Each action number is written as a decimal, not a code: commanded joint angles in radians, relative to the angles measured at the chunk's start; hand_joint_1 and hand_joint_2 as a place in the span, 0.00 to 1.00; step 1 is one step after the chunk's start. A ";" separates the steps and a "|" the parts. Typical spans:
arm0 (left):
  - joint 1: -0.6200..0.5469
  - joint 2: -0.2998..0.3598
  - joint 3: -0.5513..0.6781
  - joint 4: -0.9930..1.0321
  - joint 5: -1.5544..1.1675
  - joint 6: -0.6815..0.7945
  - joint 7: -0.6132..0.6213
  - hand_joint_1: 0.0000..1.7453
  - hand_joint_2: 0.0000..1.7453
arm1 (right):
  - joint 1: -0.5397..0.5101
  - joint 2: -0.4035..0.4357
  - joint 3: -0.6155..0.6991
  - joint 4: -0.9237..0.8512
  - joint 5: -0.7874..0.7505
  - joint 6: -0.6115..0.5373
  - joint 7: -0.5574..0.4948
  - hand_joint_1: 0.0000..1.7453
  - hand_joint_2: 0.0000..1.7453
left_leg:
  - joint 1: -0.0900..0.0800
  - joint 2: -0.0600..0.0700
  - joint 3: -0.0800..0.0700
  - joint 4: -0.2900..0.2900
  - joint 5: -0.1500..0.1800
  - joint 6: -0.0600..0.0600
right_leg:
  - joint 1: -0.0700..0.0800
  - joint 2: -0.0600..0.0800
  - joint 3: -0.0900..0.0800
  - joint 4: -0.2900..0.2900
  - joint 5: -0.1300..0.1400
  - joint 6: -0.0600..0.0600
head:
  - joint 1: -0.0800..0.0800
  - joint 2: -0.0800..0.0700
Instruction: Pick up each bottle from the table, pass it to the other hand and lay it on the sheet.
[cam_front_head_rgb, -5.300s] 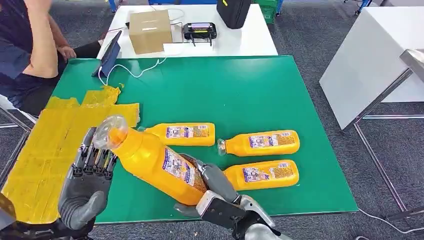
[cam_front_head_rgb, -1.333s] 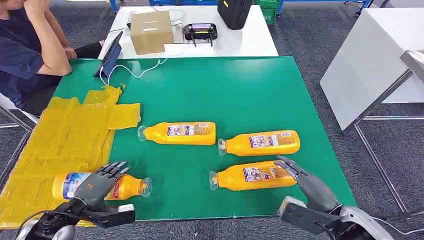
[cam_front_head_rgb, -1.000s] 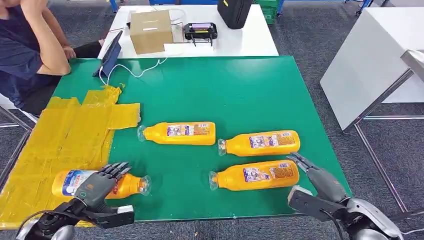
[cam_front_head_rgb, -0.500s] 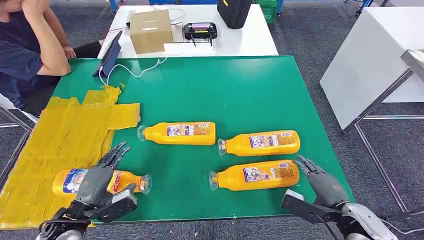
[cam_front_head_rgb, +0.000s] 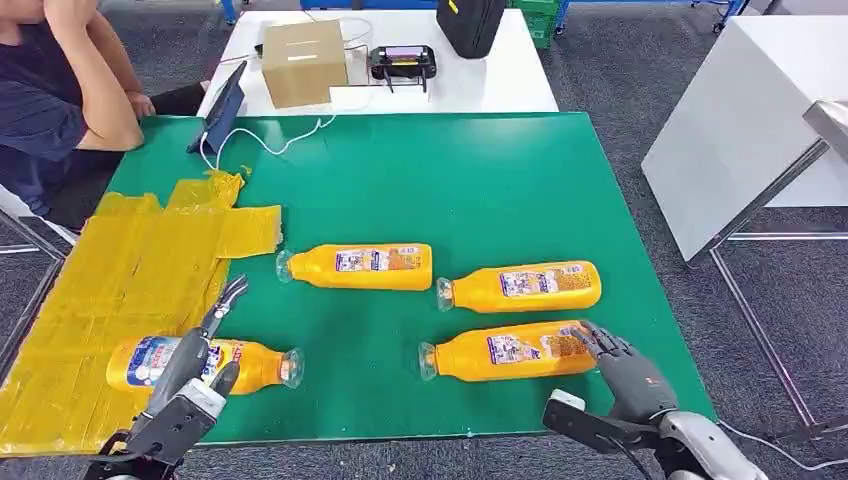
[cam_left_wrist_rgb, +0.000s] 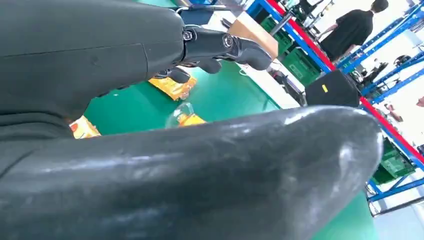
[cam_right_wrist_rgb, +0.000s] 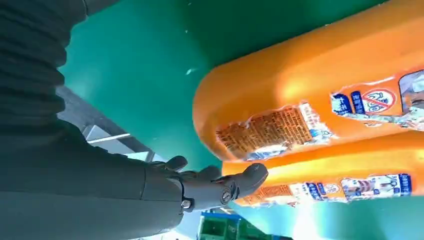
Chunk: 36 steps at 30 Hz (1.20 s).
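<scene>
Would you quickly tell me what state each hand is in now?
Left hand: open, holding nothing.
Right hand: open, fingers at the nearest bottle.

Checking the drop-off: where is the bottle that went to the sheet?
In the head view, the delivered bottle lies on its side at the yellow sheet's near right edge, neck over the green mat, under the left hand.

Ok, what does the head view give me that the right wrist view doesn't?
Head view alone: the yellow sheet with one bottle lying on it beside the left hand, three bottles across the green table, and a seated person. Right wrist view alone: a close look at the base of the nearest bottle and its printed label. Both: the right hand, fingers spread at that bottle's base, nothing held.
</scene>
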 joint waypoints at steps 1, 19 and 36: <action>0.000 -0.034 0.029 0.003 0.005 -0.006 0.001 0.00 0.00 | -0.043 0.041 0.036 0.082 0.009 -0.007 0.003 0.00 1.00 | 0.001 0.001 0.006 -0.001 -0.002 -0.002 | 0.001 0.008 0.005 -0.002 -0.001 -0.002 | 0.000 0.000; -0.070 -0.050 0.016 0.032 0.087 -0.059 0.019 0.00 0.00 | -0.200 0.058 0.205 0.279 0.142 0.132 0.042 0.00 1.00 | 0.001 0.001 0.003 -0.001 0.000 -0.001 | 0.001 0.004 0.003 -0.002 0.001 -0.001 | 0.000 0.000; -0.186 -0.025 -0.047 0.124 0.151 -0.090 0.028 0.00 0.00 | -0.157 -0.078 0.393 0.486 0.085 0.187 -0.024 1.00 1.00 | 0.002 -0.007 0.011 -0.002 0.000 -0.001 | 0.002 -0.003 0.008 -0.005 -0.001 -0.001 | 0.000 0.000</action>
